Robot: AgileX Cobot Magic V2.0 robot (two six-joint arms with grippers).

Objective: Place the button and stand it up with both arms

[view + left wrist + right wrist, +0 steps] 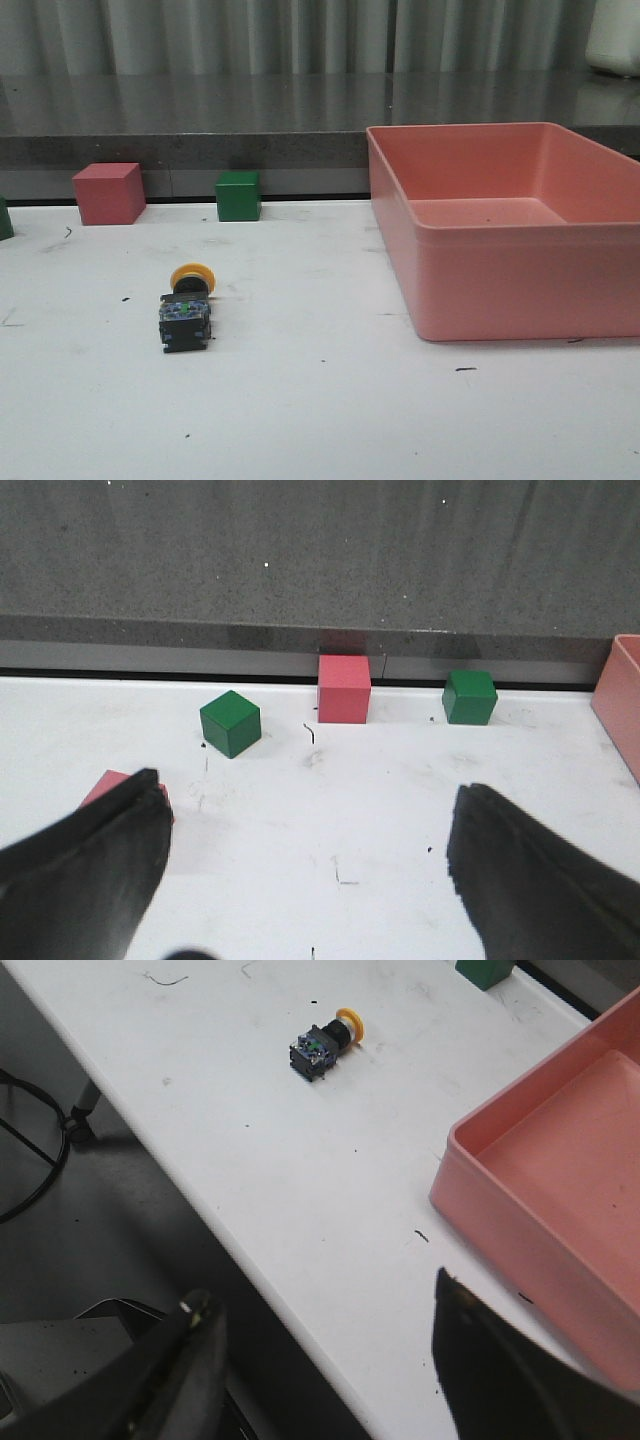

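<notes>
Lying on its side toward the tabletop's left edge, the button looks light, rigid, best gripped at its blocky base, both claws released, empty

Front camera low, facing the wall; wrist cameras above, sharing the table.

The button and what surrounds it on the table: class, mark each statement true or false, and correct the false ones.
1. The button stands upright on its base. False: it lies on its side.
2. The pink bin holds the button. False: the button lies on the white table, left of the bin.
3. Both grippers are open. True: left gripper, right gripper.
4. A green cube sits behind the button. True.
</notes>
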